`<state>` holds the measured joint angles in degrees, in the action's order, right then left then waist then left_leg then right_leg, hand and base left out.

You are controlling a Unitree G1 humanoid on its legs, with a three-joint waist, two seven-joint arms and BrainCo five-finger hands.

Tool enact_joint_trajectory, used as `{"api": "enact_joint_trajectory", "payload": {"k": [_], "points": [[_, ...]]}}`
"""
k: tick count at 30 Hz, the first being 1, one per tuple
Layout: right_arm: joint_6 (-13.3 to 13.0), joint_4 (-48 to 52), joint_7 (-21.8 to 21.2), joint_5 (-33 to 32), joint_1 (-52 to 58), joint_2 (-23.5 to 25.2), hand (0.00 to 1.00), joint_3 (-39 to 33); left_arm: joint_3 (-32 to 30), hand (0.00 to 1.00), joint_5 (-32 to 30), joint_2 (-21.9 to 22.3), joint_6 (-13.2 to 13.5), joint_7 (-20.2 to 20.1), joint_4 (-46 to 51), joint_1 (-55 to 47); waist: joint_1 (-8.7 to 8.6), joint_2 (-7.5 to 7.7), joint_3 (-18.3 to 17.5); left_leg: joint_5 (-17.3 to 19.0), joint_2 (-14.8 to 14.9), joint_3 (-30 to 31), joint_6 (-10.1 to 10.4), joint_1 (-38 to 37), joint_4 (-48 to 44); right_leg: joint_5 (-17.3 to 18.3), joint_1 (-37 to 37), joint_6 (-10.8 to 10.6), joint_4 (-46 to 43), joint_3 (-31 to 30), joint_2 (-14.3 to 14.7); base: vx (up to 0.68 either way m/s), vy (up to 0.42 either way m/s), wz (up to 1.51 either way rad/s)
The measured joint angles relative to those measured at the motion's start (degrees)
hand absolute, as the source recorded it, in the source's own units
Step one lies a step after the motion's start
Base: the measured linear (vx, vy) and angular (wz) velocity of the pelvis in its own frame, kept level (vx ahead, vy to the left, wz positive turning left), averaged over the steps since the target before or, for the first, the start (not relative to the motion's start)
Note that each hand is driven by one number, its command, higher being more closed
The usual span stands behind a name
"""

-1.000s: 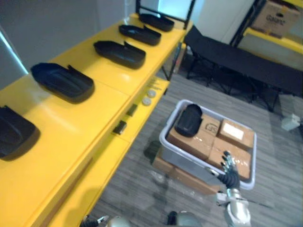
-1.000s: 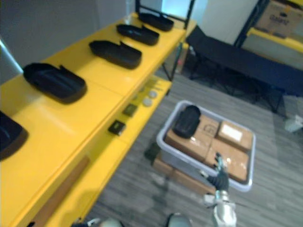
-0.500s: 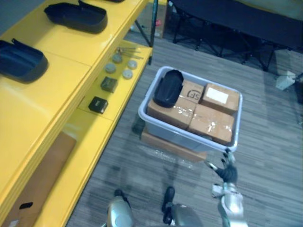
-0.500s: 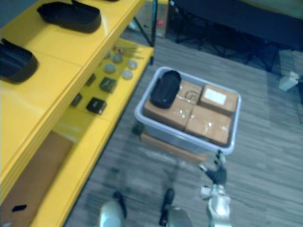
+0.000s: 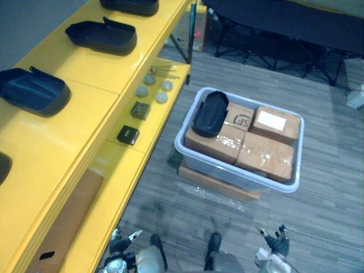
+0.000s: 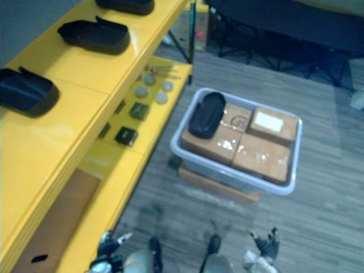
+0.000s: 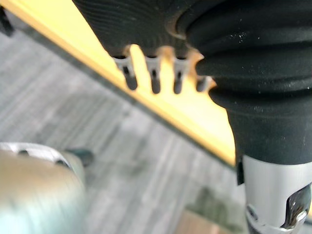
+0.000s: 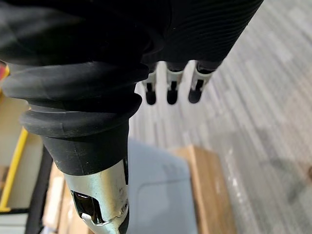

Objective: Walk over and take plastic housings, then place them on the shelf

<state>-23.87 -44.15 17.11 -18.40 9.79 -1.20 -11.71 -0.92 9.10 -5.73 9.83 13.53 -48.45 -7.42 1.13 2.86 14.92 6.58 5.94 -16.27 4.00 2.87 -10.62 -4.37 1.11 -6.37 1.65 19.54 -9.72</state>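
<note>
Yellow shelf (image 5: 68, 142) beside bin (image 5: 216, 169) with black housing (image 5: 209, 114)

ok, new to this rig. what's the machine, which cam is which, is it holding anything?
A two-legged humanoid robot. The two wide pictures are its head camera's eyes, looking down; the two close ones are wrist cameras looking along each robot hand. Black plastic housings sit on the yellow shelf; one more housing lies on cardboard boxes in a grey bin beside the shelf. The left robot hand and right robot hand hang open, holding nothing.
</note>
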Motion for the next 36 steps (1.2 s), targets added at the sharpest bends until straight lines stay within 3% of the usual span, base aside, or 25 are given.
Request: {"api": "enact_joint_trajectory", "payload": {"k": [3, 5, 6, 10, 11, 12, 13, 14, 15, 18, 20, 21, 24, 25, 26, 27, 28, 29, 30, 31, 32, 36], "points": [[0.0, 0.0, -0.9, -0.5, 0.0, -0.1, 0.0, 0.0, -0.1, 0.0, -0.6, 0.0, -1.2, -0.3, -0.1, 0.3, 0.28, 0.22, 0.0, 3.3, -0.3, 0.0, -0.5, -0.9, -2.4, 3.4, -0.8, -0.1, -4.6, -1.7, -1.3, -0.05, 0.071, -0.22], [0.0, 0.0, -1.0, -0.6, 0.2, 0.1, 0.0, 0.1, -0.5, 0.0, -1.3, -0.3, -2.4, -0.9, -0.2, 0.3, 0.06, 0.37, -0.3, 6.8, -0.2, -0.3, -0.9, -1.4, -6.5, 7.5, -3.7, 0.2, -13.6, -3.2, -3.2, -0.06, 0.183, -0.22], [0.0, 0.0, -1.1, -0.6, 0.4, 0.1, 0.0, 0.4, -0.5, 0.0, -1.3, -0.5, -2.6, -1.0, -0.4, 0.2, -0.16, 0.53, -0.4, 7.2, -0.2, -0.5, -0.6, -1.7, -7.1, 7.8, -3.9, 0.4, -14.8, -3.7, -3.4, -0.02, 0.136, -0.18], [0.0, 0.0, -2.1, -0.3, 0.7, 0.2, 0.0, 1.9, -1.4, 0.0, -0.2, -1.3, -2.8, -1.0, -1.5, 0.0, -0.77, 0.29, -1.7, 9.3, 0.8, -1.6, -1.7, -2.0, -9.4, 7.1, -4.0, -0.5, -15.7, -3.7, -3.5, 0.06, 0.077, -0.24], [0.2, 0.0, -2.1, 1.5, 0.4, 0.2, 0.0, 1.9, -1.3, 0.0, 1.5, -1.2, -2.8, -0.9, -2.4, 0.0, -0.84, -0.51, -1.2, 9.9, 1.7, -1.5, -2.0, -3.1, -9.1, 8.2, -5.4, 0.8, -18.8, -3.0, -3.6, 0.0, 0.067, 0.04], [0.5, 0.0, -2.1, 2.7, 0.9, 0.3, 0.0, 2.3, -1.4, 0.0, 2.3, -1.3, -2.8, -0.7, -3.1, -0.6, -0.95, -0.98, -1.4, 9.9, 2.9, -1.2, -1.0, -4.1, -9.0, 8.5, -5.4, 1.7, -16.9, -1.8, -2.5, -0.03, 0.032, 0.11], [0.6, 0.0, -2.1, 3.4, 1.1, 0.4, 0.0, 2.4, -1.5, 0.0, 2.3, -1.9, -2.8, -0.7, -3.5, -1.0, -1.05, -0.69, -1.6, 9.9, 3.0, -0.9, -0.6, -4.4, -9.1, 7.6, -5.2, 1.5, -15.1, -1.6, -2.0, -0.04, -0.039, 0.34], [0.6, 0.0, -2.1, 3.6, 1.7, 0.8, 0.0, 2.7, -2.2, 0.0, 2.3, -2.9, -2.8, -0.7, -3.8, -1.6, -1.39, 1.02, -2.4, 10.2, 2.2, 0.4, 0.2, -4.8, -9.2, 2.2, -4.9, 0.1, -12.3, -1.6, -2.1, 0.07, -0.095, 0.47], [0.7, -0.2, -2.1, 3.6, 1.7, 0.5, 0.0, 2.8, -3.4, 0.0, 2.4, -2.5, -2.8, -0.1, -4.5, -2.0, -1.43, -0.22, -3.5, 9.9, 3.3, 2.0, 1.0, -4.7, -8.8, 2.3, -3.7, 0.1, -11.4, -0.4, -0.8, 0.08, -0.082, 0.44], [0.7, 0.0, -2.1, 3.7, 0.4, 0.1, 0.0, 3.4, -4.0, 0.0, 4.1, -0.8, -2.9, 1.0, -4.7, -2.8, -1.36, -1.27, -4.5, 9.1, 4.6, 3.2, 2.2, -4.8, -6.8, 2.5, -2.0, 0.3, -7.8, 1.1, 1.1, 0.16, -0.12, 0.19], [1.0, 0.6, -2.0, 5.4, -0.6, -0.9, 0.0, 4.5, -5.8, 0.0, 4.6, 1.0, -4.3, 1.8, -5.8, -3.5, -0.51, -3.33, -5.1, 8.5, 6.1, 3.2, 3.3, -4.9, -6.0, 3.1, -1.9, 1.2, -6.8, 1.4, 2.9, 0.12, -0.091, -0.03], [1.4, 0.7, -2.0, 5.8, -0.8, -1.1, 0.0, 5.0, -6.3, 0.0, 4.6, 1.3, -4.5, 1.9, -6.1, -3.9, -0.33, -3.53, -5.1, 8.3, 6.5, 3.2, 3.5, -4.8, -6.5, 3.2, -1.8, 1.3, -6.6, 1.3, 3.2, 0.13, -0.096, -0.22], [2.8, 0.7, -2.0, 5.8, -1.7, -1.7, 0.0, 7.7, -9.3, 0.0, 6.7, 2.8, -5.1, 2.9, -7.4, -7.0, 0.7, -3.62, -4.9, 5.3, 9.4, 4.2, 3.6, -0.3, -20.1, 4.8, 1.5, 3.1, -3.8, 0.4, 5.0, 0.11, -0.144, -0.18], [2.9, 0.7, -2.1, 5.7, -1.7, -2.0, 0.0, 8.3, -10.0, 0.0, 6.8, 3.0, -5.1, 3.1, -7.4, -7.8, 1.29, -3.6, -4.6, 1.8, 11.2, 5.2, 3.5, 3.9, -29.2, 5.6, 3.2, 3.5, -2.7, 0.3, 5.8, 0.14, -0.118, -0.08], [2.9, 0.7, -2.1, 5.7, -2.1, -2.0, 0.0, 8.3, -10.3, 0.0, 6.7, 3.7, -5.7, 3.0, -8.1, -8.8, 1.96, -3.01, -3.7, 3.0, 10.9, 6.9, 2.7, 7.2, -34.2, 6.2, 5.7, 3.7, -1.9, 0.2, 5.7, 0.14, -0.091, -0.07], [2.9, 0.7, -2.0, 5.7, -2.1, -2.1, 0.0, 8.1, -10.4, 0.0, 6.7, 4.2, -6.3, 3.0, -8.3, -9.3, 1.99, -3.23, -3.4, 4.5, 10.0, 6.8, 2.8, 7.4, -33.3, 6.4, 6.5, 3.9, -1.9, 0.1, 5.5, 0.15, -0.064, -0.05], [2.9, 0.7, -1.9, 5.7, -2.1, -2.4, 0.0, 7.7, -10.5, 0.0, 6.6, 4.5, -6.7, 2.8, -8.4, -9.8, 2.04, -3.42, -3.2, 5.6, 8.9, 6.6, 2.8, 7.5, -31.1, 6.6, 7.1, 3.9, -1.9, 0.2, 5.2, 0.12, 0.026, -0.15], [2.9, 0.9, -1.4, 5.7, -2.1, -2.8, 0.0, 6.5, -10.3, 0.0, 5.8, 4.9, -6.9, 2.2, -8.4, -11.3, 2.24, -3.73, -3.2, 5.9, 5.3, 5.7, 2.6, 7.3, -22.5, 6.8, 7.9, 3.6, -1.9, 0.1, 4.0, 0.16, 0.062, -0.16], [2.9, 0.9, -1.1, 5.7, -2.1, -2.9, 0.0, 6.3, -10.2, 0.0, 5.5, 5.1, -6.9, 2.0, -8.4, -11.7, 2.23, -3.83, -3.2, 5.4, 4.1, 4.9, 2.7, 7.2, -18.5, 6.7, 8.1, 2.9, -2.0, 0.1, 3.7, 0.2, 0.093, -0.17], [2.9, 1.2, -0.5, 5.8, -1.9, -3.3, 0.0, 5.7, -10.3, 0.0, 5.2, 5.6, -6.9, 1.6, -8.4, -11.8, 2.22, -4.58, -3.3, 1.7, 2.7, 4.0, 2.2, 7.3, -10.7, 6.9, 8.2, 1.8, -2.0, 0.2, 3.9, 0.23, 0.115, -0.08], [3.1, 1.1, 0.2, 5.9, -1.4, -3.3, 0.0, 5.0, -10.4, 0.0, 3.3, 5.4, -6.8, 1.3, -8.5, -11.5, 2.49, -4.69, -2.9, -1.1, 1.8, 3.3, -1.3, 6.4, -8.2, 7.3, 8.8, 1.0, -2.1, -0.1, 3.6, 0.21, 0.107, -0.03], [2.3, 3.5, 1.3, 8.6, -0.1, -2.8, 0.0, 5.0, -10.0, 0.0, -2.1, 2.7, -4.5, 1.4, -6.2, -8.9, 2.64, -1.54, -2.4, -2.9, -3.0, 3.2, -2.7, 4.5, -1.8, 8.3, 8.0, -0.6, -2.6, 0.8, 0.2, 0.17, 0.066, 0.17]]}}
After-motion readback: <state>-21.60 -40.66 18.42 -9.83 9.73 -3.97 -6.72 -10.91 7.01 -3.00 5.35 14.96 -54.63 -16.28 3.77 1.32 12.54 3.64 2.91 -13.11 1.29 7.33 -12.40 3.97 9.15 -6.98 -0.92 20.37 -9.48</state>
